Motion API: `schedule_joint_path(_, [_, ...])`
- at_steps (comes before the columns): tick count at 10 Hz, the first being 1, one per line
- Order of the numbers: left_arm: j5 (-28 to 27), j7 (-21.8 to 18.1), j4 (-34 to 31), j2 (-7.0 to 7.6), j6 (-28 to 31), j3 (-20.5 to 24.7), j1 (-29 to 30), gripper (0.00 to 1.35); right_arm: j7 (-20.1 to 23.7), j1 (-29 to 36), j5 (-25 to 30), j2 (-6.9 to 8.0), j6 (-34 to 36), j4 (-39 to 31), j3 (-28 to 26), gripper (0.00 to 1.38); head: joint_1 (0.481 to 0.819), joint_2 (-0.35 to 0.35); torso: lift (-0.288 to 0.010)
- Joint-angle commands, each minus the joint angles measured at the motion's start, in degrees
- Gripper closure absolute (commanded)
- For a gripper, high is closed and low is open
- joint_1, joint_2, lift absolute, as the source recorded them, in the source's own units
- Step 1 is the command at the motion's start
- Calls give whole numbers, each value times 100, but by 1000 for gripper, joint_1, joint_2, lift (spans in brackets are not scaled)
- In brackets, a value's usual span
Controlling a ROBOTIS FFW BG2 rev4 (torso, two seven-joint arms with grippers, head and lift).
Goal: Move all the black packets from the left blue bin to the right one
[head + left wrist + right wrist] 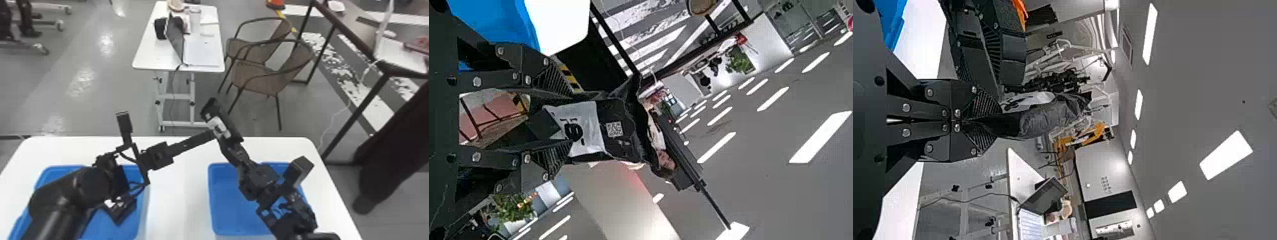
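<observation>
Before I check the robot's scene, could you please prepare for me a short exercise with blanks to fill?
The tool with its fingers pinched together on the raised black packet is the robot's ____ one. Another black packet lies in the ____ blue bin. Both bins stand on a table whose top is ____. On the far table there is an open ____ with a dark screen.

Missing words: right; left; white; laptop.
</observation>
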Motion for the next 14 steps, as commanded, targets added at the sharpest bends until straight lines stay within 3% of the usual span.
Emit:
schedule_joint_path(1, [31, 45, -9, 4, -108, 74, 126, 478, -14, 74, -65, 26, 130, -2, -134, 1283, 695, -133, 0])
schedule_joint_path(2, [-39, 71, -158, 92, -257, 101, 267, 295, -84, 232, -38, 78, 472, -160, -363, 1283, 695, -135, 0])
schedule_joint_path(4, [-356, 370, -914, 329, -486, 408, 759, 163, -286, 557, 41, 281, 982, -424, -925, 1283, 695, -145, 0])
schedule_joint_path(5, [-382, 519, -1213, 391, -635, 654, 1058, 101, -321, 645, 14, 338, 1228, -450, -1145, 1283, 695, -147, 0])
schedule_joint_path(6, [-312, 739, -1468, 355, -714, 918, 1339, -1, -383, 733, -3, 338, 1685, -538, -1365, 1283, 695, -142, 0])
schedule_joint_path(7, [-338, 757, -1591, 294, -793, 1164, 1498, -1, -436, 794, -65, 338, 2019, -555, -1514, 1283, 695, -135, 0])
schedule_joint_path(9, [-901, 941, -2030, 294, -1382, 1366, 1752, -1, -453, 803, -293, 338, 2670, -538, -1760, 1283, 695, -126, 0])
schedule_joint_path(11, [-1112, 985, -2039, 355, -2481, 1349, 1981, 45, -506, 689, -697, 338, 3039, -309, -1918, 1283, 695, -101, 0])
schedule_joint_path(12, [-1472, 1205, -2268, 355, -2630, 1340, 2078, 75, -506, 680, -838, 338, 3346, -274, -2077, 1283, 695, -88, 0])
schedule_joint_path(13, [-1859, 1460, -2646, 355, -2472, 1340, 2148, 88, -515, 680, -864, 338, 3610, -301, -2217, 1283, 695, -83, 0])
schedule_joint_path(14, [-2061, 1460, -2813, 355, -2217, 1340, 2130, 91, -515, 636, -926, 338, 3874, -292, -2314, 1280, 695, -78, 0])
